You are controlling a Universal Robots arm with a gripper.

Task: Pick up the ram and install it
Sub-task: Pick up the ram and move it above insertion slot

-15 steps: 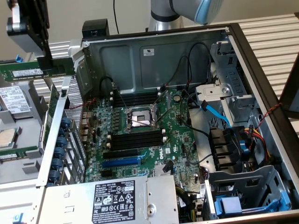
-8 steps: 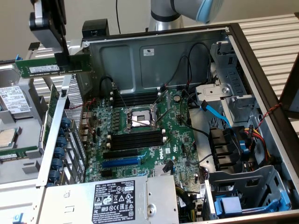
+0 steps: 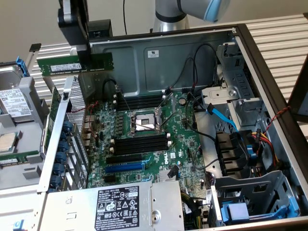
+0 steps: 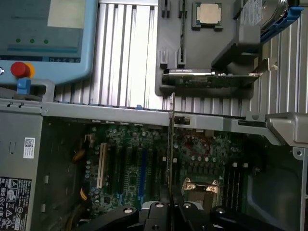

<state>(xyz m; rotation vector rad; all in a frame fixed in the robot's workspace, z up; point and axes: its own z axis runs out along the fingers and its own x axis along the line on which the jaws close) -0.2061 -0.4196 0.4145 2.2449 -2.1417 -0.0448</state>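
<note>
The tool (image 3: 85, 57) is clamped on the ram (image 3: 57, 66), holding it in the air over the far rim of the open computer case (image 3: 163, 33), toward the exterior view's left. Below, black memory slots (image 3: 142, 144) flank the CPU socket (image 3: 143, 122), and cables (image 3: 219, 115) crowd the exterior view's right. The ram lies level, its long axis roughly parallel to the slots.

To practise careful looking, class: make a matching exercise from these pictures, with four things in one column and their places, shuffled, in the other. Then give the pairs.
Things:
1 ram
2 blue expansion slot
3 processor socket
4 red button

Places:
A between two banks of black memory slots
B on the pale blue control panel, outside the case
C gripped in the fingers, off the motherboard
D on the motherboard, near the labelled silver box

Pairs: 1-C, 2-D, 3-A, 4-B
</note>
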